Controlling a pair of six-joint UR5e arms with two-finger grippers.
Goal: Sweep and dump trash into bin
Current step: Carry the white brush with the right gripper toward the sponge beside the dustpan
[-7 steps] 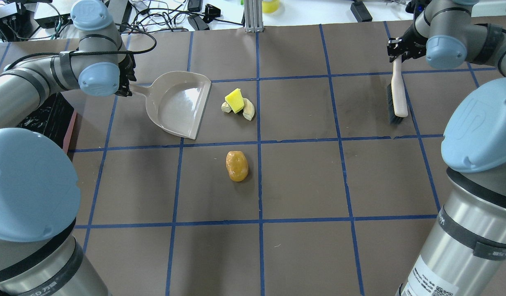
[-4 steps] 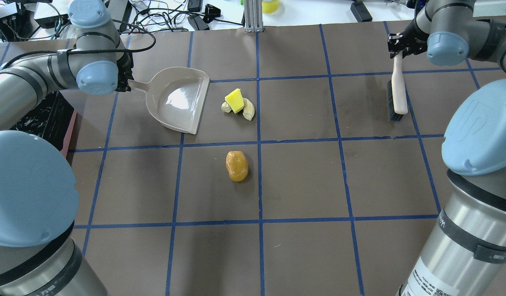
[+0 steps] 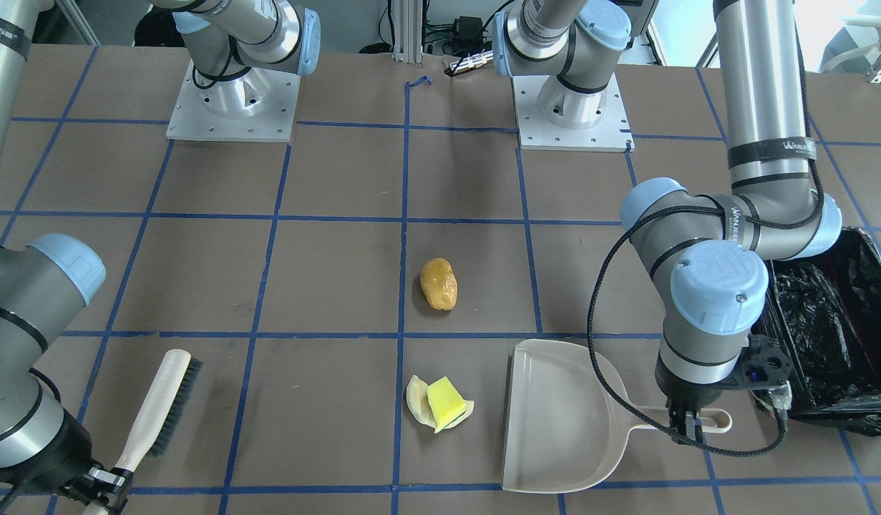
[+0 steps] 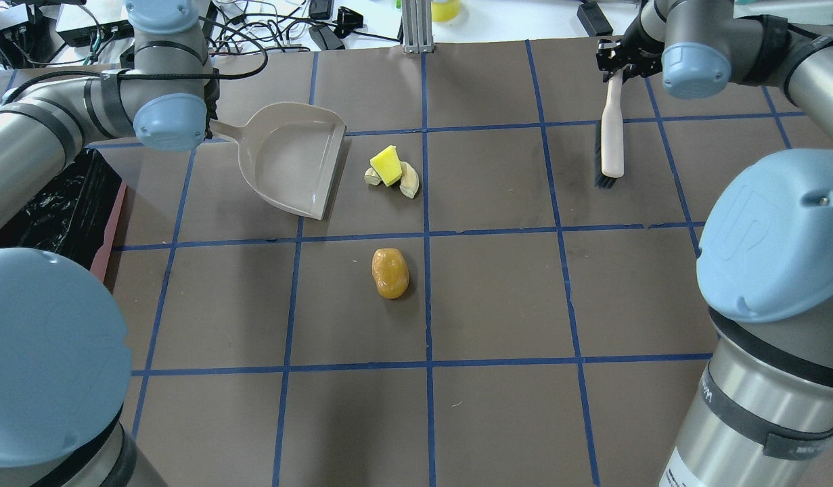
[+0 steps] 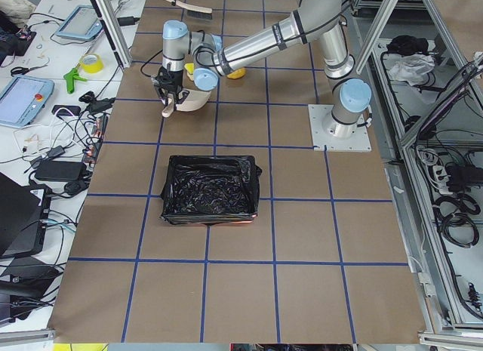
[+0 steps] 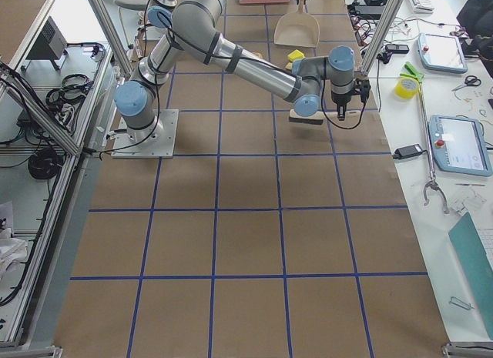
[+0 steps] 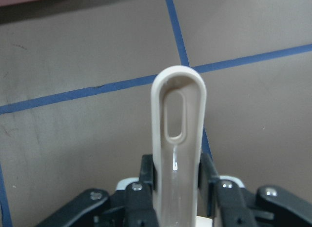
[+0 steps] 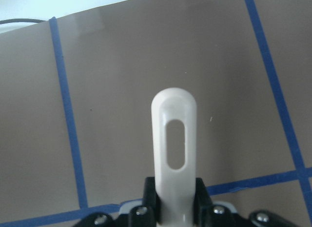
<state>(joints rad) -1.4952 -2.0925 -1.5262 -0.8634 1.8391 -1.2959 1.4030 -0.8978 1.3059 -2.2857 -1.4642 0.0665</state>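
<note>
My left gripper (image 4: 212, 126) is shut on the handle (image 7: 178, 139) of a beige dustpan (image 4: 291, 159), whose open edge faces the trash. A yellow sponge block (image 4: 386, 164) lies on a pale beige curved piece (image 4: 411, 181) just right of the pan. A yellow-brown potato-like lump (image 4: 390, 272) lies nearer the robot, also in the front view (image 3: 439, 283). My right gripper (image 4: 616, 67) is shut on the handle (image 8: 174, 154) of a brush (image 4: 611, 138), far right of the trash. The black-lined pink bin (image 3: 834, 336) stands at the table's left side.
The table is brown with blue tape lines forming a grid. The bin's pink rim (image 4: 108, 230) sits close under my left arm's elbow. Cables and gear lie beyond the table's far edge. The arm bases (image 3: 232, 107) stand on the robot's side.
My right gripper has carried the brush to the left, toward the trash, and slightly farther back. My left gripper has shifted the dustpan slightly toward the far side. The trash has not moved.
</note>
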